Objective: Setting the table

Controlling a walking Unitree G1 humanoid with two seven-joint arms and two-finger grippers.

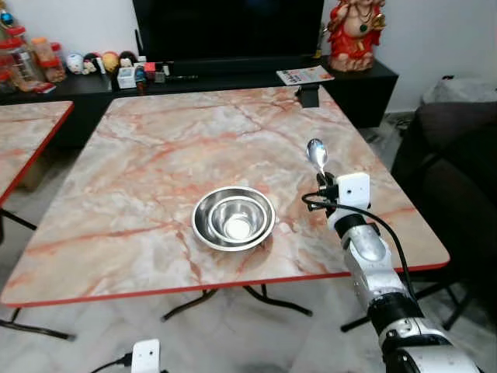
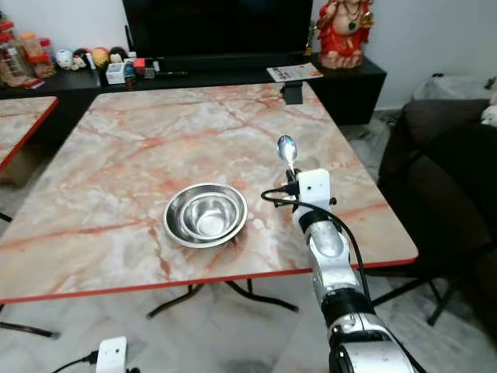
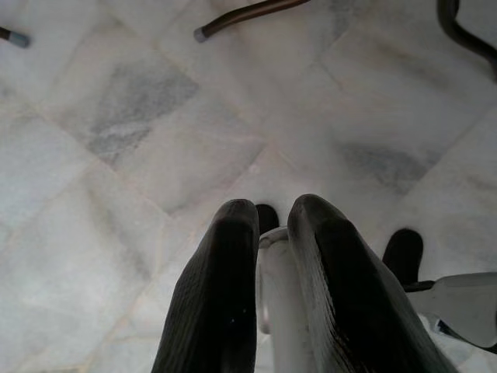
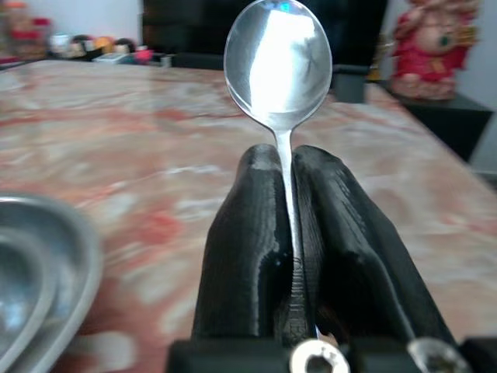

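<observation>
Two nested steel bowls (image 1: 233, 218) sit on the marble table (image 1: 147, 155), toward its near edge. My right gripper (image 1: 324, 183) hovers just right of the bowls, above the tabletop, and is shut on the handle of a metal spoon (image 1: 317, 153). The spoon stands upright with its bowl end up; in the right wrist view the spoon (image 4: 278, 62) rises from between the black fingers (image 4: 248, 225). My left gripper (image 3: 272, 211) hangs idle over the tiled floor, its fingers close together.
A small black object (image 1: 308, 95) stands at the table's far edge. Behind it a black TV console carries a red statue (image 1: 356, 31), a booklet (image 1: 304, 75) and trinkets. A second table (image 1: 23, 132) is on the left and a dark seat (image 1: 458, 171) on the right. The white device (image 1: 145, 356) above the floor is the camera on my left gripper.
</observation>
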